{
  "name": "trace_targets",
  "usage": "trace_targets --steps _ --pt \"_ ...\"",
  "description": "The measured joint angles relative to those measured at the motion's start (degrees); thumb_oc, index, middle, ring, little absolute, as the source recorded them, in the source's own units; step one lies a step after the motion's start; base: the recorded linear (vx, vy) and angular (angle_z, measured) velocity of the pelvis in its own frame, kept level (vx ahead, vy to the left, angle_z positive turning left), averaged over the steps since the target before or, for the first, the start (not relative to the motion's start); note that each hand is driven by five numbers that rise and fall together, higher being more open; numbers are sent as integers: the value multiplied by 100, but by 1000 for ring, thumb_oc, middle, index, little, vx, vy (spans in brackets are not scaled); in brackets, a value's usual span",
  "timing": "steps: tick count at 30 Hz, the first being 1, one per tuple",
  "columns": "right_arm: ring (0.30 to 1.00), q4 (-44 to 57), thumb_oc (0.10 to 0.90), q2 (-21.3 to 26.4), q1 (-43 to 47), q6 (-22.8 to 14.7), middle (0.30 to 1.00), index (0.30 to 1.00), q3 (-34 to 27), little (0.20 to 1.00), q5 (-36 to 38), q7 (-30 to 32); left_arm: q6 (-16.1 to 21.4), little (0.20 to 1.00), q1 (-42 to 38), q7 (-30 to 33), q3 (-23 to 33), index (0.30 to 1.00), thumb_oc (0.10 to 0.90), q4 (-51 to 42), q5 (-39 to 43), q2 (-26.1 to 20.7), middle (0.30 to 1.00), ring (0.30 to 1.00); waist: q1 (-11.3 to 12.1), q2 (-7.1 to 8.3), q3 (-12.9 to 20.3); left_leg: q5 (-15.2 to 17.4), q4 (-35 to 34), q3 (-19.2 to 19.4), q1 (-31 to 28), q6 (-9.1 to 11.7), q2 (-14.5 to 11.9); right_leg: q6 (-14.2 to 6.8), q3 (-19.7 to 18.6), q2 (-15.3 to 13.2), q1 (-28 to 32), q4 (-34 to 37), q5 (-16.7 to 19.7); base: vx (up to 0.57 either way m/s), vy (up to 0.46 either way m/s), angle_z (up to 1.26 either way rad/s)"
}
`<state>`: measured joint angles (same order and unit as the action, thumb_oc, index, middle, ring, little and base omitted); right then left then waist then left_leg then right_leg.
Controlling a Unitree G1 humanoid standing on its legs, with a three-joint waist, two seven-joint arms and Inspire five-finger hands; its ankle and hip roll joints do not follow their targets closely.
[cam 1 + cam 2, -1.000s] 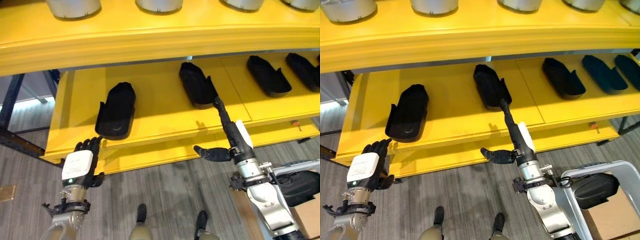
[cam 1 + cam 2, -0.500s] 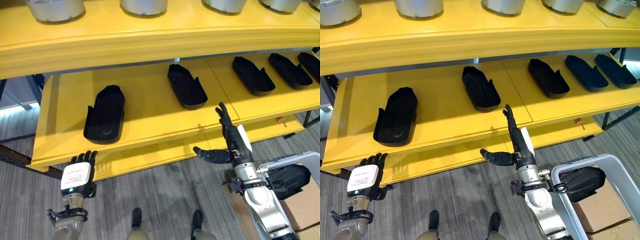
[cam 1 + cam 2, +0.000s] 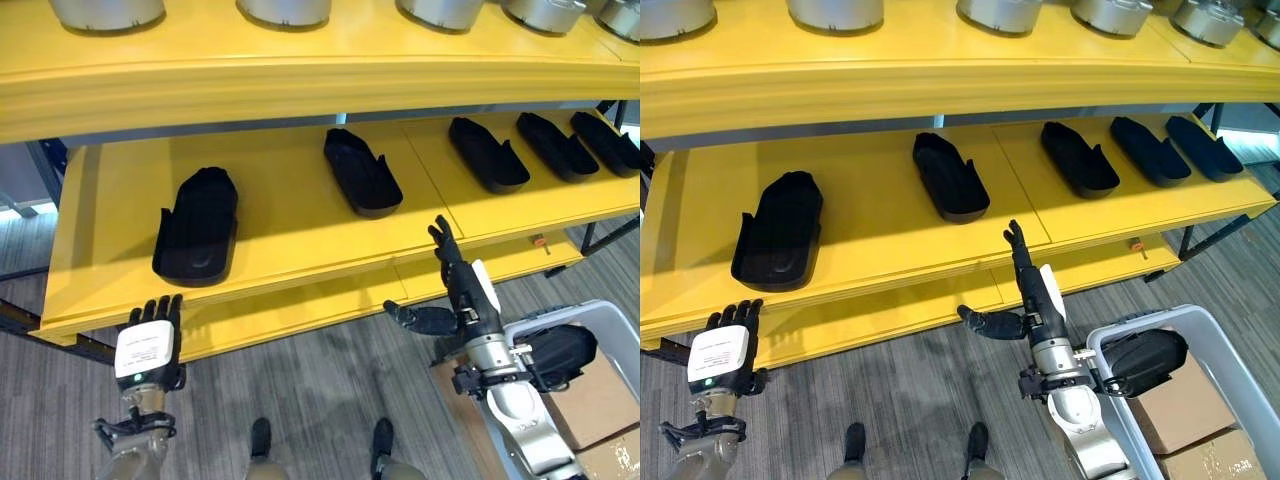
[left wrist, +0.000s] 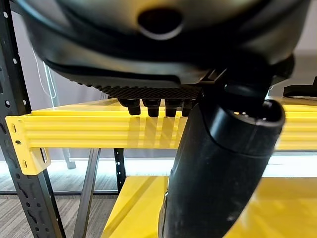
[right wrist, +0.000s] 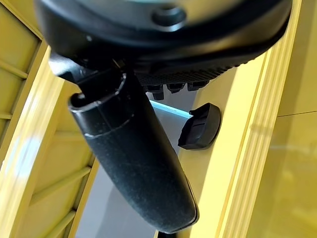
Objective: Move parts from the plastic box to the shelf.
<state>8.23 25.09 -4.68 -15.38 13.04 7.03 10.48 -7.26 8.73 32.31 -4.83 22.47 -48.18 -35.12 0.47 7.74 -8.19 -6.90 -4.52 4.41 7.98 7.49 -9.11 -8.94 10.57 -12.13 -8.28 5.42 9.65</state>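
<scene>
The right hand had drawn back from the black part on the yellow shelf, fingers straight and empty. That part was delivered; another part waited in the plastic box. The left hand hung open below the shelf edge.

No readable text, label or number anywhere; print on left hand white cover illegible.

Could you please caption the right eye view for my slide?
Right hand open in front of the yellow shelf of black parts; one part waits in the plastic box.
</scene>
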Motion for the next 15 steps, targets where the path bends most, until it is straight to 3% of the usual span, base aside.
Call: trace_targets --steps 6,15 --pt "1000 0 900 0 -2 -10 1000 1000 0 1000 0 0 -108 1000 102 75 63 1000 900 -196 -246 -82 1000 1000 -2 40 -12 0 -1 18 33 -1 -2 -3 -27 3 -52 1 4 5 4 -2" --pt "1000 0 900 -9 -4 -32 1000 1000 -3 1000 -3 -2 -66 1000 92 20 97 1000 900 -715 -946 -849 1000 1000 -20 77 -28 25 -2 81 24 -11 2 0 -58 -2 -73 2 42 5 1 -2"
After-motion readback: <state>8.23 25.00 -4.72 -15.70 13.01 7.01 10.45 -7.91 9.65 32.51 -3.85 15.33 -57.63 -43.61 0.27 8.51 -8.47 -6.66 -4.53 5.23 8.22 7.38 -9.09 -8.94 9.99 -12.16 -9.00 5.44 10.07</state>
